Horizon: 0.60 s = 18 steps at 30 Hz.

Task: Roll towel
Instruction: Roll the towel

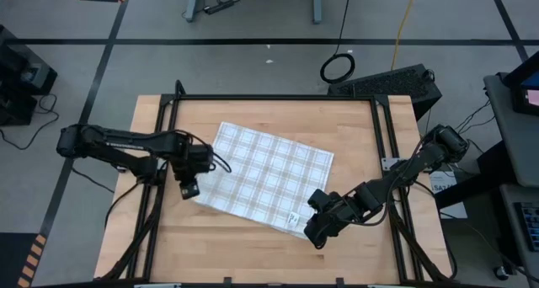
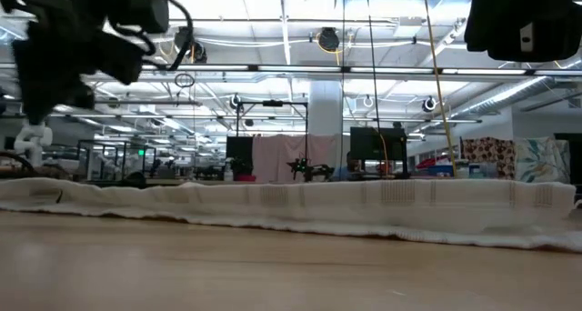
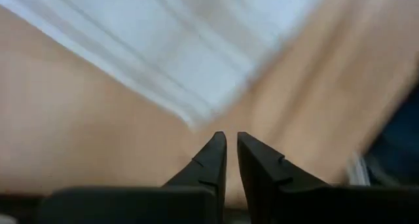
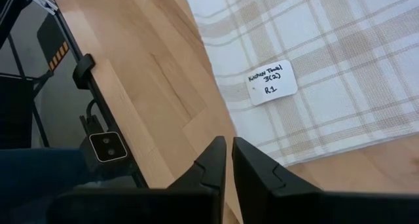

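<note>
The white towel (image 1: 268, 177) with thin beige plaid lines lies spread flat on the wooden table (image 1: 253, 254), turned at a slant. It shows as a low white band in the low view (image 2: 291, 206). My left gripper (image 1: 189, 189) hovers just off the towel's near left corner (image 3: 190, 116), shut and empty (image 3: 231, 149). My right gripper (image 1: 313, 235) hovers beside the towel's near right corner, which bears a white label (image 4: 272, 86); it is shut and empty (image 4: 229, 152).
Black frame rails (image 1: 160, 166) run along the table's left and right sides (image 1: 394, 187). A black bracket with a small camera block (image 4: 108, 145) sits at the table's edge near my right gripper. Bare wood lies along the near edge.
</note>
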Tool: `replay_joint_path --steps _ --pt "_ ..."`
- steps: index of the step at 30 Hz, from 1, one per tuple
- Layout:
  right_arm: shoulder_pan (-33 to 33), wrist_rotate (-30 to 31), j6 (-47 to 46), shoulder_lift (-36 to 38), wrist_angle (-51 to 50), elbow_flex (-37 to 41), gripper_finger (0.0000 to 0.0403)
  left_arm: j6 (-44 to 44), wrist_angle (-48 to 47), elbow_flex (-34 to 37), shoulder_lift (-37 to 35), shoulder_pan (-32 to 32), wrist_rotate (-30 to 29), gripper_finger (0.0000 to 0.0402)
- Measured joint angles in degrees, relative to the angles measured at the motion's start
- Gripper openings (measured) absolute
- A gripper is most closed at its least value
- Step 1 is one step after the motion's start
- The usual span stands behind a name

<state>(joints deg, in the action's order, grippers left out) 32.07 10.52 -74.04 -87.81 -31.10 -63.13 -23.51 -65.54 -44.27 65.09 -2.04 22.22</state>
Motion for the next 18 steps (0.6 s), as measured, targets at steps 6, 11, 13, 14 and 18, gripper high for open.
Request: replay_joint_path --steps 6,11,13,14,18 --pt "-0.2 0.1 -0.3 0.0 0.1 0.0 0.002 -3.2 9.4 3.6 -0.6 0.8 -3.2 0.0044" --pt "-0.1 2.9 -4.1 0.0 0.8 0.0 0.002 -7.5 15.4 9.3 0.1 3.3 -0.9 0.0044" --pt "-0.1 5.2 -5.1 0.0 0.9 0.0 0.002 -9.3 18.5 11.5 0.1 4.5 -0.8 0.0044" --pt "-0.1 6.0 -5.1 0.0 0.9 0.0 0.002 -10.4 20.0 12.7 0.1 5.0 -0.8 0.0044" --pt "-0.4 6.5 -4.2 -0.9 1.0 0.0 0.002 -14.5 25.5 16.5 0.1 6.0 -1.2 0.0044"
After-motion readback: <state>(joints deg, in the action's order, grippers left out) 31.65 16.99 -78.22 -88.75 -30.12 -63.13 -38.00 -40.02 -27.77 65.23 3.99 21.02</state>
